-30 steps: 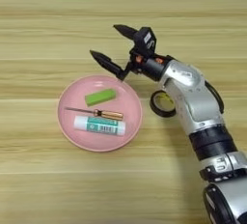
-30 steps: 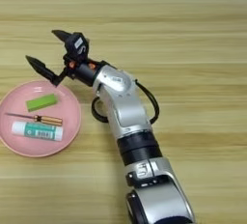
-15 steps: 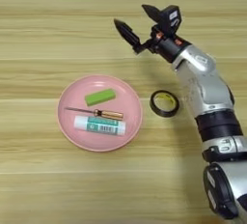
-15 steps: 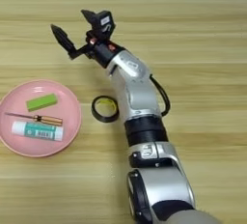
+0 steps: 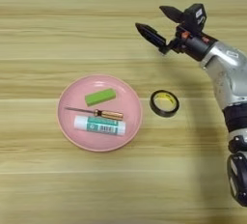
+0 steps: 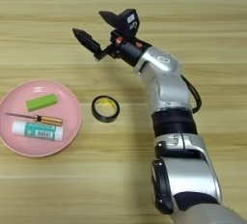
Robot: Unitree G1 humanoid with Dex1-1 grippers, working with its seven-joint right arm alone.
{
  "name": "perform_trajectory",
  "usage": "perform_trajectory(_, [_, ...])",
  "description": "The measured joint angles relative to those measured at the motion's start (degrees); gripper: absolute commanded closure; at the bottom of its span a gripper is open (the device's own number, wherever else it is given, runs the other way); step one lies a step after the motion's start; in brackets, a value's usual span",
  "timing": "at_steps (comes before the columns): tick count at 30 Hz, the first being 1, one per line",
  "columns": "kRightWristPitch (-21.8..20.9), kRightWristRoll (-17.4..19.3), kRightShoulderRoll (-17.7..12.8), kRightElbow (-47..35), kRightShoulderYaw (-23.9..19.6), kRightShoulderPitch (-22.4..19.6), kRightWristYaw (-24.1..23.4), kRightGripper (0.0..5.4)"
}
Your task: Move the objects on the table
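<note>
Tape ring, small and black with a yellowish inner face, lies flat on the bare tabletop at centre right of the frame, just beside the right rim of the pink plate but apart from it. It's the only one of the objects not on the plate. On the plate we have the green block toward the top, the thin screwdriver with its amber handle below that, and the white glue stick with its teal label lowest, all lying roughly across the plate.

Up in the upper right, the tool hangs above the wood with its two black fingers spread wide and nothing between them. It sits well apart from the ring, further up the frame.

My read: the ring looks like the piece in play. To take it cleanly, the tool would want to come down the frame and over the ring, one finger inside the hole and one outside, or straddling it across the full width, then close gently so it doesn't skid on the smooth wood. Best to approach from the side away from the plate, so the rim isn't nudged.

Writing? The glue stick's label shows dark marks like a barcode or print, but none of it can be read. No brand shows on the ring.
</note>
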Motion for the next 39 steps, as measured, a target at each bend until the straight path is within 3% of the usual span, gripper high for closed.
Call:
perform_trajectory(12, [1.0,0.3,-5.4,0.2,0.0,2.0,9.9,0.03])
perform_trajectory(23, [-1.2,-1.6,-8.3,0.4,3.0,7.6,18.7,0.03])
perform_trajectory(39, [-8.0,-8.0,-9.2,11.4,5.6,7.8,22.0,0.03])
